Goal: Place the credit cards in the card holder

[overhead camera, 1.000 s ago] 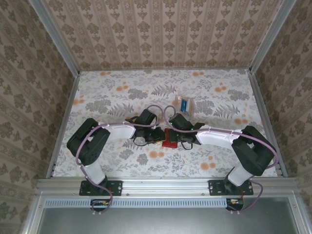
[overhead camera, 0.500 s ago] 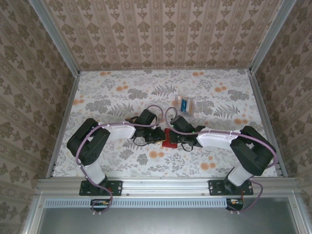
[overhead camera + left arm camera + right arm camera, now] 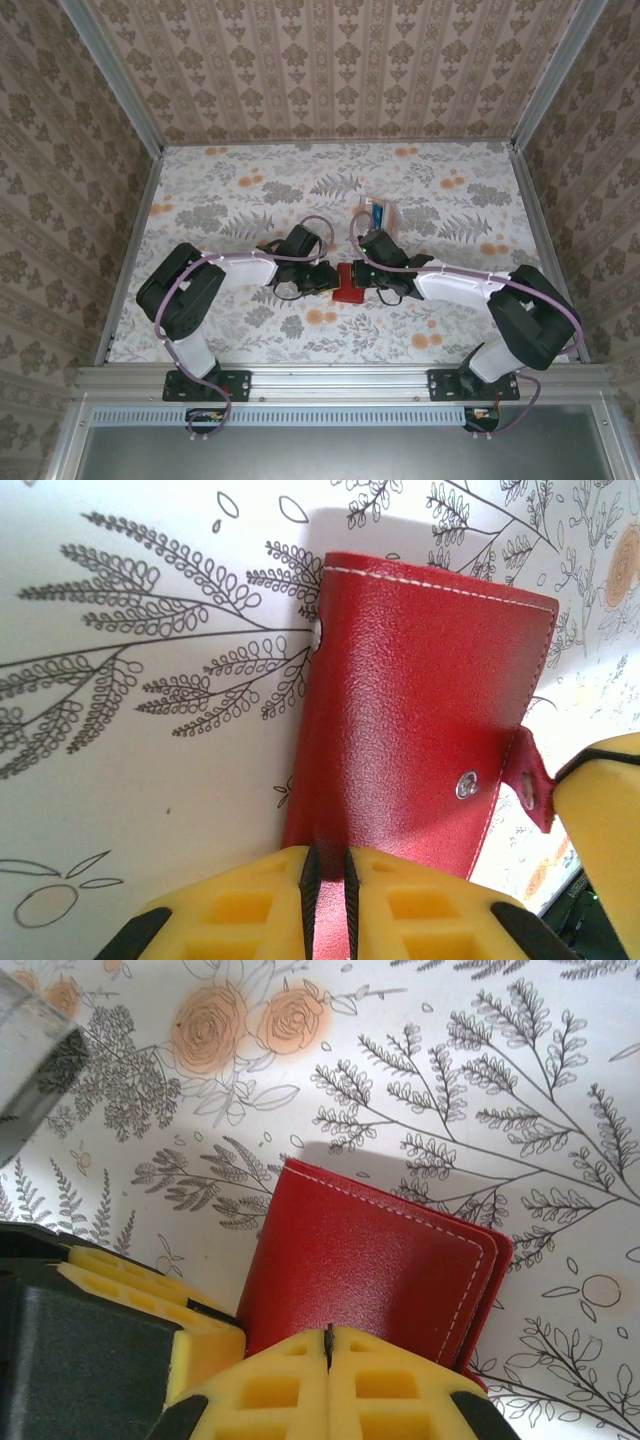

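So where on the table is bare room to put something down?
Free: the strip between the back wall and the clear box; the far corner beyond the left arm; the near strip in front of the card holder. Crowded: the centre, where left gripper and right gripper meet at it.

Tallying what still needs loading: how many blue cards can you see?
1: a blue card in the clear box, beyond the red card holder. More may be stacked beneath it or hidden inside the closed holder.

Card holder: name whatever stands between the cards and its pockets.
The card holder lies folded shut, covering its pockets. The blue credit cards sit apart, inside the clear box.
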